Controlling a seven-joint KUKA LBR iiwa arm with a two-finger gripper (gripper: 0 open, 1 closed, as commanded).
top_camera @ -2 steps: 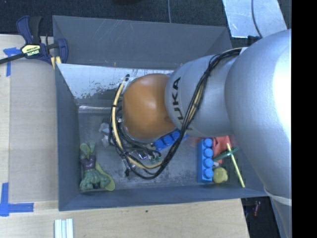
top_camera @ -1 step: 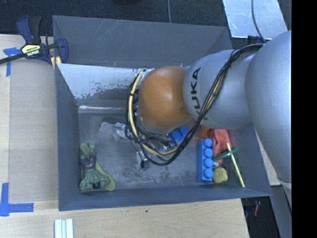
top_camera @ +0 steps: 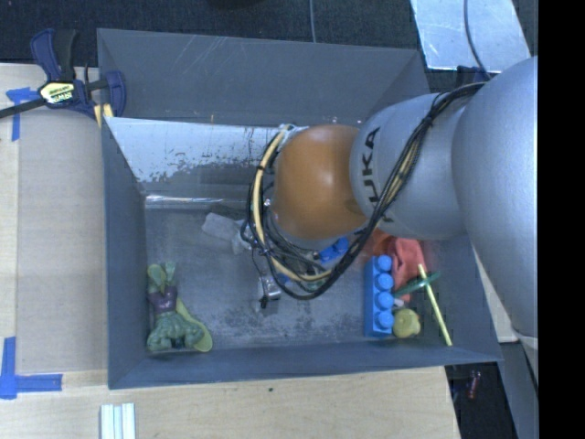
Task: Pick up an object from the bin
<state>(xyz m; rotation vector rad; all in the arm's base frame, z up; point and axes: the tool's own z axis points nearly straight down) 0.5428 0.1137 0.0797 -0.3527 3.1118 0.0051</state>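
Note:
My gripper (top_camera: 268,296) hangs low over the bin's bare floor near the middle, just below the arm's orange cover. A pale grey, crumpled-looking piece (top_camera: 218,226) lies to its upper left, apart from it. A green plush toy (top_camera: 172,315) with a purple middle lies in the front left corner, well to the gripper's left. To the right stands a blue studded block (top_camera: 378,297), set lengthwise along the right side. Nothing shows in the gripper's grasp.
At the right wall a heap holds a red piece (top_camera: 407,251), a yellow stick (top_camera: 435,310), a yellow-green ball (top_camera: 407,323) and a small blue thing (top_camera: 337,247) half under the orange cover. The arm and cables cover the bin's right rear.

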